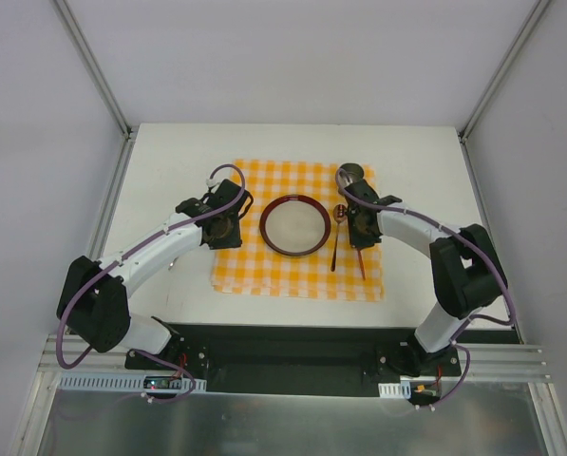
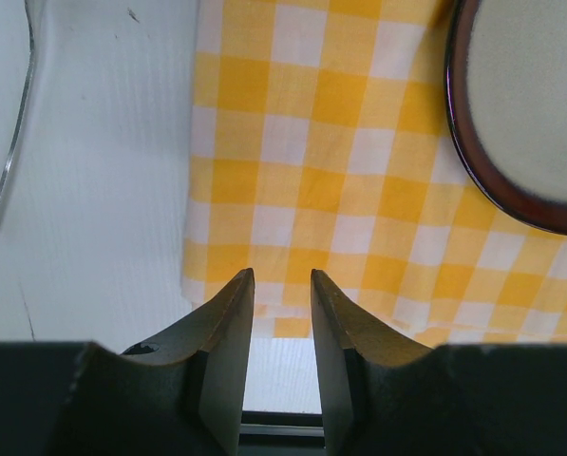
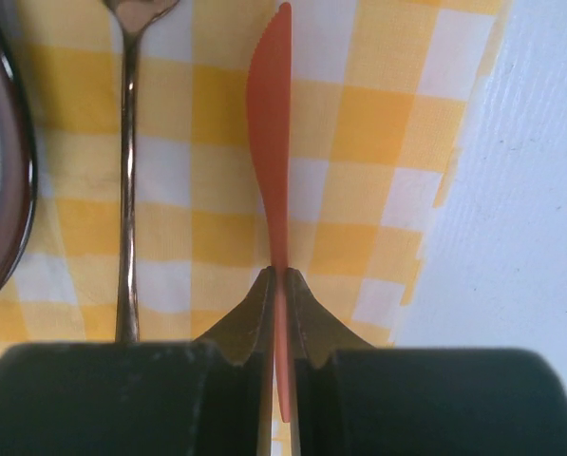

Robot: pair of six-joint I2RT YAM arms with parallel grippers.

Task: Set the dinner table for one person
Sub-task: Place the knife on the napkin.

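The white dinner table (image 1: 169, 161) bears an orange-and-white checkered mat (image 1: 264, 271). A plate with a dark red rim (image 1: 294, 225) sits at the mat's middle. A metal spoon (image 1: 336, 239) lies just right of the plate. My right gripper (image 3: 280, 277) is shut on an orange knife (image 3: 269, 123), held along the mat right of the spoon (image 3: 128, 171). My left gripper (image 2: 281, 280) is open and empty over the mat's left edge. A metal fork (image 2: 12, 142) lies on the bare table to its left.
A grey round cup-like object (image 1: 350, 174) stands at the mat's far right corner, just behind the right gripper (image 1: 361, 233). The plate's rim shows in the left wrist view (image 2: 482, 171). Metal frame posts rise at the table's far corners.
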